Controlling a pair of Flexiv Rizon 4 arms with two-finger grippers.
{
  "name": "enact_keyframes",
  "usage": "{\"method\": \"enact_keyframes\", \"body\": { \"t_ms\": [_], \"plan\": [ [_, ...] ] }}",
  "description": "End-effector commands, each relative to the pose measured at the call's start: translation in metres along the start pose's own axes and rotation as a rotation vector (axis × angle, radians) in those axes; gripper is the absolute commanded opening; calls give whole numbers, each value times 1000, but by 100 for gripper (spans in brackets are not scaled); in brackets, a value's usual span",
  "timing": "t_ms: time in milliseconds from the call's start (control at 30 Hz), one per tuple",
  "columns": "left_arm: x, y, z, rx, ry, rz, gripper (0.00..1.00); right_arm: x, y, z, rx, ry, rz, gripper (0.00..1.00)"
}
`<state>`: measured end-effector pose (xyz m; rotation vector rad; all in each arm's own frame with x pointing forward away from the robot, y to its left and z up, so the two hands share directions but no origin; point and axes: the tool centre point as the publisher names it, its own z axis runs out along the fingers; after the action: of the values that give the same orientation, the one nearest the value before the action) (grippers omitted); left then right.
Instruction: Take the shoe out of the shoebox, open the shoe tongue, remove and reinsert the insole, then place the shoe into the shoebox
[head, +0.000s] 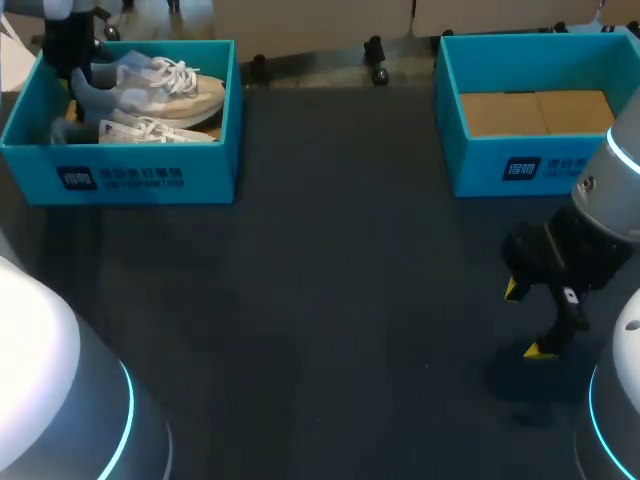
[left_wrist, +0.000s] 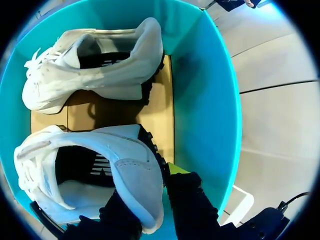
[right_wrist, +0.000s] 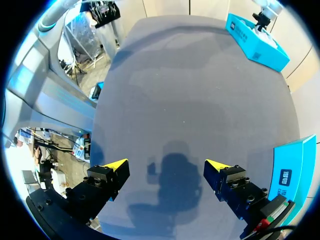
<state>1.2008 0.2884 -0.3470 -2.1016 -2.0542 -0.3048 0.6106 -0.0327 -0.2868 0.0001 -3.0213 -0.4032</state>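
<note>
Down in the left shoebox (head: 150, 178), my left end effector (left_wrist: 148, 199) seems clamped on the heel of the farther shoe (left_wrist: 127, 167), toe pointing off sideways, while my right end effector (right_wrist: 166, 164) gapes empty, well apart.

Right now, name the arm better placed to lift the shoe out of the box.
Left. The left gripper sits inside the shoebox, shut on the heel of the farther shoe. The right gripper hangs open over the table, far from that box.
</note>
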Motion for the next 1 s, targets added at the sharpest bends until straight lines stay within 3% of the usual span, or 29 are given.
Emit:
{"method": "enact_keyframes", "body": {
  "t_ms": [33, 1000],
  "plan": [
    [-3, 10, 7, 14, 6, 2, 0, 0, 0, 1, 1, 0, 0, 100],
    [-4, 5, 26, 76, -27, 86, 0, 0, 0, 1, 1, 0, 0, 100]
  ]
}}
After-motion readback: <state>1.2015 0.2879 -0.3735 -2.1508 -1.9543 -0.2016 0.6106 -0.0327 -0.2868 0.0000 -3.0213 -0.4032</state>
